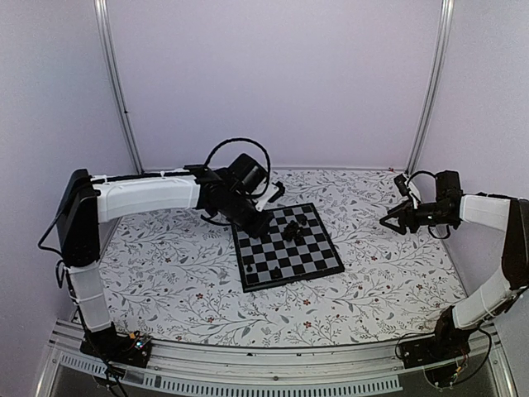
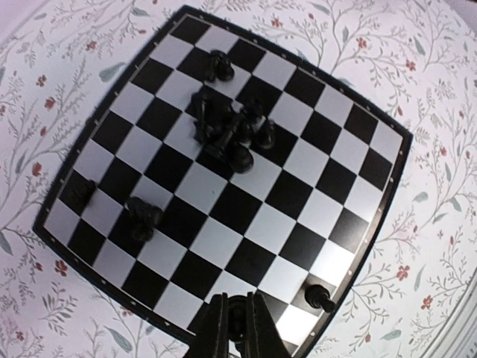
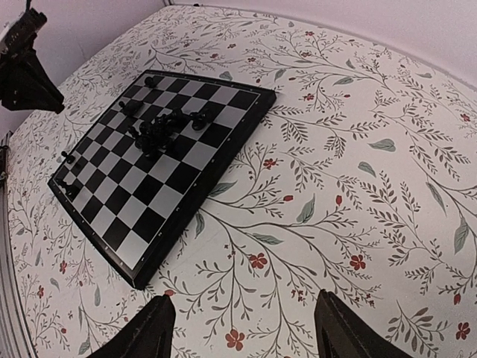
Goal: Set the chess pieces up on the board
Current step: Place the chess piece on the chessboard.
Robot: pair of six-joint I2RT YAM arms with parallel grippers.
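Most chess pieces (image 2: pixel 223 134) beyond left hand (image 2: pixel 237 328) | narrow, hold unclear, at board (image 2: pixel 257 261) edge | right hand (image 3: pixel 246 317) part open

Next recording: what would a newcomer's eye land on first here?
The chequered board lies askew on the flowered table cover, mid-table. A jumbled heap of black chess pieces sits on its far half, with a few lone ones near its edges. Next, the left gripper hangs over the board's edge, jaws nearly together, and the right gripper sits off to the right, jaws partly open.
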